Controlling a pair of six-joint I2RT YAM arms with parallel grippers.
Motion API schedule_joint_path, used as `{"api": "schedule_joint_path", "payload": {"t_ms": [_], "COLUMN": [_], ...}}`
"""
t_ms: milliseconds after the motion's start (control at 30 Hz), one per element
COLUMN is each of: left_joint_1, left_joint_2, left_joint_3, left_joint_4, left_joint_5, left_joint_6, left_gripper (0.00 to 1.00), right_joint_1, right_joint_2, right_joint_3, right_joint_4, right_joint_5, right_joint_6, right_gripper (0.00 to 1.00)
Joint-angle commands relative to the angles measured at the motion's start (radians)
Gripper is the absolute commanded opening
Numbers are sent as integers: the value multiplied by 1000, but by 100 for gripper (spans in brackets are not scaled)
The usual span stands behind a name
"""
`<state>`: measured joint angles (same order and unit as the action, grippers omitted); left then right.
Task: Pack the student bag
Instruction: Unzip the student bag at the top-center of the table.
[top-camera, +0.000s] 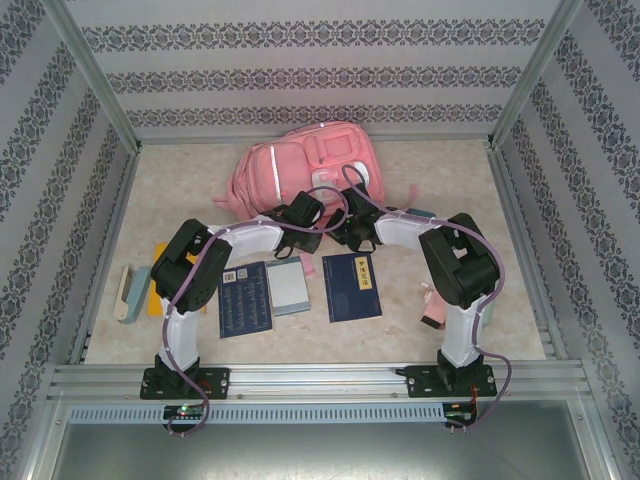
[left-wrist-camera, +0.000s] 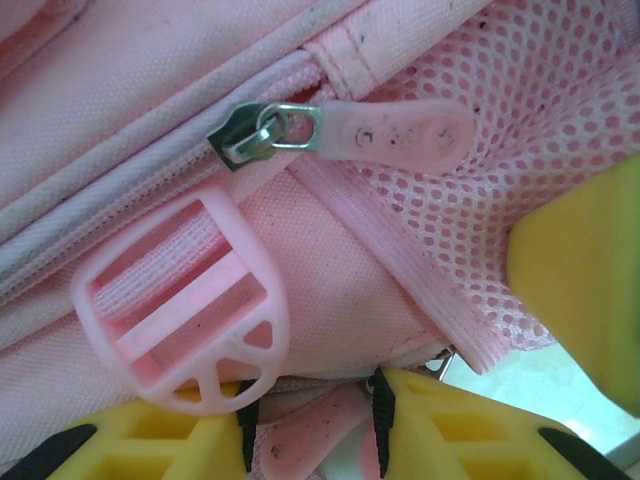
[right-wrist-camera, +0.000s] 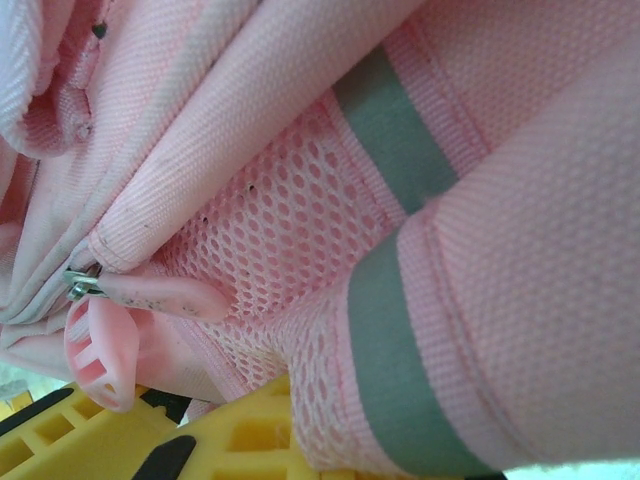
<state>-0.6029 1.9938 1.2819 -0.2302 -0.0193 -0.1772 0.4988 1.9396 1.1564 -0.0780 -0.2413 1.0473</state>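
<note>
While both arms lean in over it, the student bag (top-camera: 300, 160) lies at the far centre of the table (top-camera: 200, 190), front pockets up. Left to right: pale green oblong item (top-camera: 128, 292) and orange-yellow flat item (top-camera: 158, 272) well off the bag's near-left; dark blue booklet (top-camera: 245, 298), grey-blue notebook (top-camera: 287, 288) and dark blue book (top-camera: 352, 286) in a row on the bag's near side; small pink item (top-camera: 433, 312) off its near-right. At the bag's near edge, left gripper (top-camera: 300, 213): fingers (left-wrist-camera: 150, 445) parted, pink strap end (left-wrist-camera: 310, 430) in the gap, can't tell if they touch it. On the bag just beyond those fingers: pink plastic buckle (left-wrist-camera: 185, 300), metal zip slider (left-wrist-camera: 250, 133) with translucent pink pull tab (left-wrist-camera: 400, 130), mesh pocket (left-wrist-camera: 520, 150). Next along the same edge, right gripper (top-camera: 350, 228): fingers (right-wrist-camera: 250, 435) closed, pressed up by the bag's mesh and grey reflective stripe (right-wrist-camera: 390, 130); can't tell whether any fabric is pinched.
</note>
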Motion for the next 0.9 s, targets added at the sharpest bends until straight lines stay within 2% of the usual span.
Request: {"api": "schedule_joint_path", "payload": {"t_ms": [0,200,333,867], "left_joint_1": [-6,13,23,22], "left_joint_2": [20,-75,-113,-11], "left_joint_3": [19,-28,-47,31], "left_joint_4": [-55,-63,-67,-127], "left_joint_5": [47,86,89,54], "left_joint_6": [32,-2,27,153], "left_gripper": [37,37,36,33], "right_joint_1": [-12,-32,-37,-32], "right_joint_2": [12,-16,-15,10], "right_joint_3": [22,24,37,55], "right_joint_4": [-33,-42,-55,-63], "right_joint_5": [-24,-27,-40,-79], "right_joint_6": [-22,-44,-56,-59], "right_gripper": [4,5,6,7]}}
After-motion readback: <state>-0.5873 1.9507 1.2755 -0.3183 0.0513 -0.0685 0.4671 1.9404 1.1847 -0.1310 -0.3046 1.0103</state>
